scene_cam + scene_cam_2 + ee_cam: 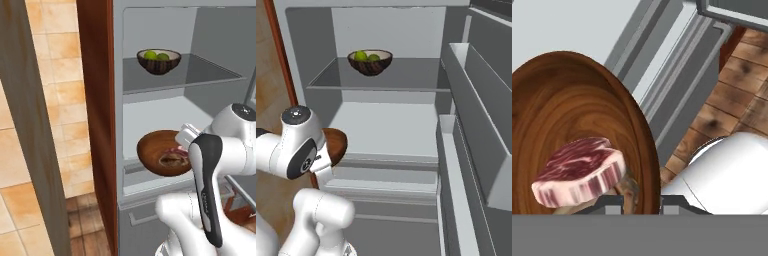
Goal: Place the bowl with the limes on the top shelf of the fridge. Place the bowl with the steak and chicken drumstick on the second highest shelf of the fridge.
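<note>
while the bowl with the limes (159, 61) sits on the top shelf of the fridge (210, 75), toward its left side with two green limes inside, the reddish-brown wooden bowl (162, 152) hangs in the air at the front of the paler second shelf (150, 117) — tilted, its hollow facing the arm. the gripper (642, 202) is clamped shut on the near rim of that wooden bowl, its two dark tips either side of the rim in the hand view. inside the bowl the steak (579, 172) lies against the lower wall, pink with a pale fat edge, and the chicken drumstick (628, 187) peeks out just beside it, mostly hidden. the fridge (391, 30) stands open, its door bins (476, 115) on the right — brown wooden cabinet side (97, 100) to the left, wood floor (732, 95) below.
</note>
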Controlling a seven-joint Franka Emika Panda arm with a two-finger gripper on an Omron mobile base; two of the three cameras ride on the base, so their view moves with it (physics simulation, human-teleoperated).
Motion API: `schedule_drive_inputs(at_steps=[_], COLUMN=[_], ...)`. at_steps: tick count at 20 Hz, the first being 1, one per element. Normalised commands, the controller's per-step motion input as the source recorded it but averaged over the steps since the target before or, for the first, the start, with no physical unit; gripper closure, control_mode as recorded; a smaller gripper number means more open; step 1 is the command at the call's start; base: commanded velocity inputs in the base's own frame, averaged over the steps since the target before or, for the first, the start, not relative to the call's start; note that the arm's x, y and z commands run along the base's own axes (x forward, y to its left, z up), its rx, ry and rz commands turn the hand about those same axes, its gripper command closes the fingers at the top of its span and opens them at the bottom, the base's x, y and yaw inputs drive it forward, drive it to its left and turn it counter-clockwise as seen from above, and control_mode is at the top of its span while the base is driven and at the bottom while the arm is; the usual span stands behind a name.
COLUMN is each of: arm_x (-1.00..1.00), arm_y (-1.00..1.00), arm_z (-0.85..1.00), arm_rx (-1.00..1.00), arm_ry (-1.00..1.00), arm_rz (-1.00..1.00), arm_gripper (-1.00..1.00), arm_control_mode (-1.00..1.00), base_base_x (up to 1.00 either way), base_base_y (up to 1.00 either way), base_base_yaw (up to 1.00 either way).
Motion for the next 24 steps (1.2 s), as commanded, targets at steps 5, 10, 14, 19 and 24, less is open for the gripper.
schedule_drive_inputs(at_steps=[5, 10, 14, 19, 24], arm_x=[0.39, 0.97, 1.0, 1.0, 1.0], arm_y=[-0.48, -0.58, -0.34, -0.34, -0.25], arm_z=[-0.07, -0.2, -0.14, -0.33, -0.22], arm_rx=[0.0, 0.0, 0.01, 0.04, 0.03], arm_ry=[0.0, 0.0, 0.0, 0.0, 0.0], arm_rz=[-0.09, -0.16, -0.12, -0.12, -0.13], arm_gripper=[1.0, 1.0, 1.0, 1.0, 1.0], arm_control_mode=[-1.0, -1.0, -1.0, -1.0, -1.0], base_base_x=[0.06, 0.0, 0.0, 0.0, 0.0], base_base_y=[-0.04, 0.0, 0.0, 0.0, 0.0], base_base_yaw=[-0.03, 0.0, 0.0, 0.0, 0.0])
